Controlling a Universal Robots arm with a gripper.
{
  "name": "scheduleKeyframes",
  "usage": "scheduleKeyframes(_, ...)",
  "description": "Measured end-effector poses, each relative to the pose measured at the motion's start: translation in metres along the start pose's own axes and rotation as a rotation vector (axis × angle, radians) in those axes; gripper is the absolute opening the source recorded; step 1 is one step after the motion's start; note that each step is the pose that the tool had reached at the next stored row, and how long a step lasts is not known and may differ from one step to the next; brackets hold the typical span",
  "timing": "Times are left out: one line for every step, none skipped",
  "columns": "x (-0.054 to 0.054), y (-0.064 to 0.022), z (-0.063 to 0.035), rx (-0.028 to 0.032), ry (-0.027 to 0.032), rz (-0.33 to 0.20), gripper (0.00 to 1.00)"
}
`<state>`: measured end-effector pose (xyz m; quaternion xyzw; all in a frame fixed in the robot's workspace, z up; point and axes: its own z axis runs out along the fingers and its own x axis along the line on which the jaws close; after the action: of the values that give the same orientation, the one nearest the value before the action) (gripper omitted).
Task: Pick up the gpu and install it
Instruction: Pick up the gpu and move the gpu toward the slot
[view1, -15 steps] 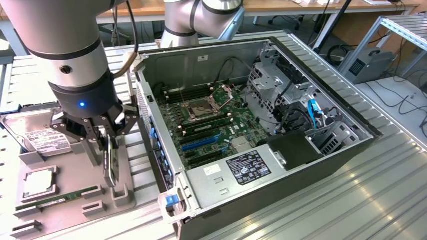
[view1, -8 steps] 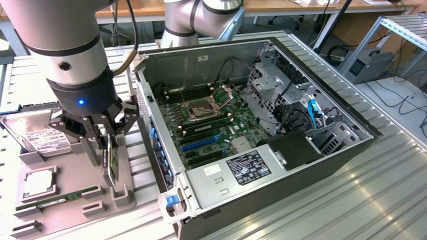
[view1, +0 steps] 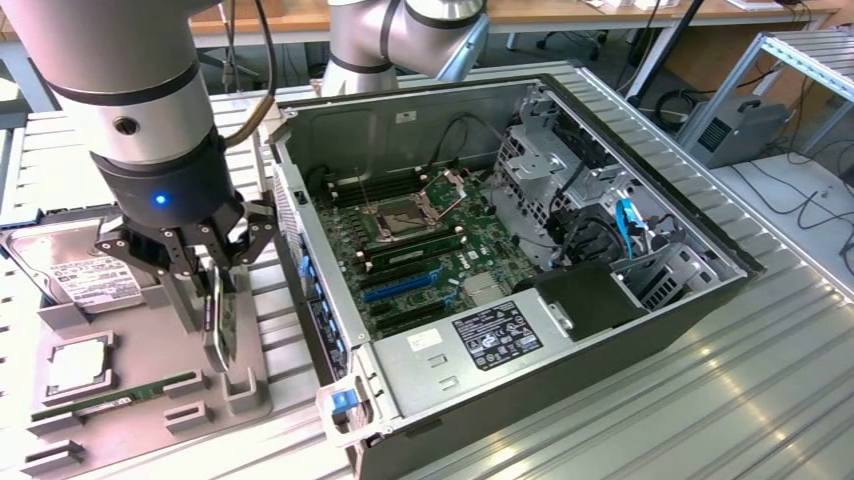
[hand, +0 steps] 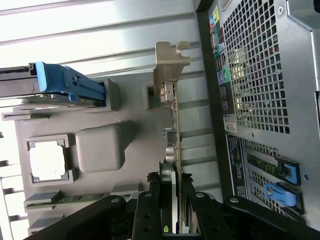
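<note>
Fingers (hand: 149, 207) of the gripper (view1: 214, 290) reach straight down at the exterior view's left and close on the gpu (view1: 222, 335), one dark finger against each face of the card. From the wrist, the gripper (hand: 170, 179) straddles the gpu (hand: 173, 125), which stands thin edge-on with its green board edge and silver end bracket running away from the camera. The card is upright above the grey holder tray (view1: 160, 325), beside the open computer case (view1: 400, 120) and outside it. On that tray (hand: 135, 150) lie a hard drive (view1: 80, 275) with a white label, a square processor (view1: 78, 365) in its recess, and a narrow green RAM stick (view1: 114, 397). Inside the case, the motherboard (view1: 414, 250) lies exposed. Tray and case rest on a ribbed metal table (view1: 747, 380).
</note>
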<state>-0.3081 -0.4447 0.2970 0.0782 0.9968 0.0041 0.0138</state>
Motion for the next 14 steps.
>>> scheduleKeyframes(0.0000,0.0000,-0.0004,0.0000,0.0000,0.000,0.28)
scheduleKeyframes(0.0000,0.0000,-0.0008,-0.0001,-0.0001,0.000,0.28)
scheduleKeyframes(-0.0001,0.0000,-0.0013,0.0000,0.0000,0.000,0.28)
scheduleKeyframes(0.0000,0.0000,-0.0018,0.0000,0.0000,0.000,0.28)
scheduleKeyframes(-0.0001,0.0000,-0.0021,0.0000,0.0000,0.000,0.28)
scheduleKeyframes(-0.0001,0.0000,-0.0021,-0.0002,-0.0002,0.000,0.28)
scheduleKeyframes(-0.0001,0.0000,-0.0023,0.0001,0.0001,0.000,0.28)
scheduleKeyframes(-0.0001,0.0000,-0.0022,0.0000,0.0000,0.000,0.28)
scheduleKeyframes(-0.0001,0.0000,-0.0022,0.0000,0.0000,0.000,0.28)
scheduleKeyframes(-0.0001,0.0000,-0.0022,0.0000,0.0000,0.000,0.28)
scheduleKeyframes(-0.0001,0.0000,-0.0022,0.0000,0.0000,0.000,0.28)
scheduleKeyframes(-0.0001,0.0000,-0.0022,0.0000,0.0000,0.000,0.28)
scheduleKeyframes(-0.0001,0.0000,-0.0022,0.0000,0.0000,0.000,0.28)
scheduleKeyframes(-0.0001,0.0000,-0.0022,0.0000,0.0000,0.000,0.28)
